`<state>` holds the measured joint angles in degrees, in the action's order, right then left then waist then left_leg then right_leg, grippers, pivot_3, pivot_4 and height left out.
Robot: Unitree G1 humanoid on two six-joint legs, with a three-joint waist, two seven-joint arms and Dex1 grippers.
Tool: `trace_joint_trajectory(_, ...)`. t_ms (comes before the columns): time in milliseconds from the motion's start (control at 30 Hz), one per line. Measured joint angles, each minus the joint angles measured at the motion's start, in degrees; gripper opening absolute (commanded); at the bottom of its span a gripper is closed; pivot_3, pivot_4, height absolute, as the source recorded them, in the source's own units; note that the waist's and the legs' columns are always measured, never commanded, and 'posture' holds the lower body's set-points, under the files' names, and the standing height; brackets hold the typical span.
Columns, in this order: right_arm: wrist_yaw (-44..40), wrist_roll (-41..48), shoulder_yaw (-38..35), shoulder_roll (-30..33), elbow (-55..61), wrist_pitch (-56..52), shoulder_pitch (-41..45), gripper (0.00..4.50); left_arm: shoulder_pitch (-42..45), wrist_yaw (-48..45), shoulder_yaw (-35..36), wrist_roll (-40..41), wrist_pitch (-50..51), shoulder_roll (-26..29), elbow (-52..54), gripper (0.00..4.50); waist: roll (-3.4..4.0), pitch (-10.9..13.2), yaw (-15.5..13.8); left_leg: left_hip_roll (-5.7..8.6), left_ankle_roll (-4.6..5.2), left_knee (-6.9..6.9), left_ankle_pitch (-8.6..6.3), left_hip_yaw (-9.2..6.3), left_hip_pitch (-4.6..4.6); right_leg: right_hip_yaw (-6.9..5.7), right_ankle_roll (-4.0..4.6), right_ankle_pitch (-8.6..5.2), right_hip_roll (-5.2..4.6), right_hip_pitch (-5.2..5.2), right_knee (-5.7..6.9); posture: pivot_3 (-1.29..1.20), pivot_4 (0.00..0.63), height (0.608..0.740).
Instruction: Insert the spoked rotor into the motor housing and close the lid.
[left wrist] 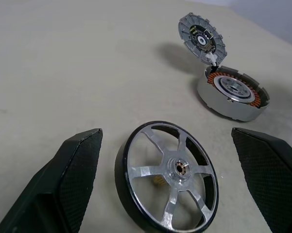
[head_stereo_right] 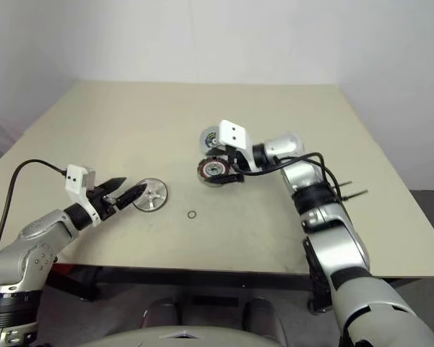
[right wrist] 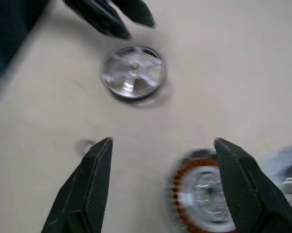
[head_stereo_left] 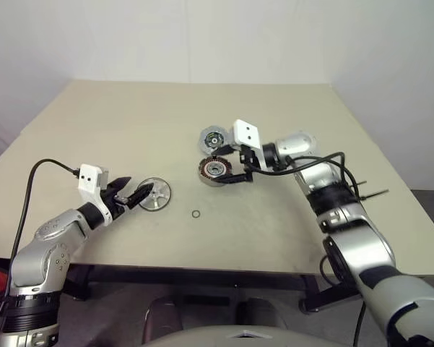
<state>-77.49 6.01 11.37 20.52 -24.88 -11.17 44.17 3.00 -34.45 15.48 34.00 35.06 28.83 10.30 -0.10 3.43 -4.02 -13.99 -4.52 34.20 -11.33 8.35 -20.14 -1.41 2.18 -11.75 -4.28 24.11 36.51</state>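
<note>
The rotor [head_stereo_left: 155, 194] lies tilted on the table [head_stereo_left: 94, 130], untouched, framed between the spread fingers of the left gripper [head_stereo_left: 133, 195], which holds nothing. The motor housing [head_stereo_left: 214, 170] stands well apart toward the table's middle, copper windings exposed, its lid [head_stereo_left: 212, 138] swung up behind. The right gripper [head_stereo_left: 235, 165] hangs just beside the housing with fingers apart and empty. The rotor is best clamped across its black rim, brought level, and lowered with the hub centred over the housing's core; the small ring [head_stereo_left: 196, 214] should be left undisturbed
</note>
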Motion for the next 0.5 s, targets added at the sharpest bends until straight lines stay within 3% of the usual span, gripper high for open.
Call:
trace_joint_trajectory(100, 1.12, 6.69, -2.51, -0.83, 5.55, -11.31, -4.71, 3.75, 0.80, -0.19, -0.01, 0.02, 0.56, 0.18, -0.46, 4.50, 0.04, 0.02, -0.03, 0.00, -0.08, -0.02, 0.05, 0.00, 0.10, 0.05, -0.02, -0.01, 0.01, 0.00, 0.10, 0.00, 0.000, 0.740)
trace_joint_trajectory(200, 4.36, 9.86, -4.14, -2.86, 7.44, -15.20, -6.36, 3.75, 3.16, -0.90, -0.32, -0.01, 1.18, 0.84, -1.37, 4.50, 0.03, 0.01, 0.00, -0.01, -0.17, -0.04, 0.10, 0.00, 0.17, 0.04, -0.22, -0.12, 0.02, -0.01, 0.16, 0.00, 0.000, 0.740)
trace_joint_trajectory(333, 5.95, 8.35, -1.41, -3.30, 7.26, -12.74, -9.13, 3.75, 5.09, -2.17, -1.30, -0.08, 1.71, 1.58, -2.61, 4.50, 0.01, 0.00, -0.05, 0.04, -0.21, -0.04, 0.12, -0.01, 0.13, 0.05, -0.22, -0.12, -0.03, -0.03, 0.12, 0.00, 0.000, 0.740)
trace_joint_trajectory(500, 6.96, 2.07, 4.39, -2.98, 2.93, -1.26, -11.33, 3.75, 6.32, -2.75, -2.20, -0.21, 1.93, 1.70, -3.39, 4.50, 0.00, 0.00, -0.01, 0.03, -0.18, -0.11, 0.10, 0.00, 0.05, 0.02, -0.08, -0.04, -0.02, -0.01, 0.00, 0.00, 0.000, 0.740)
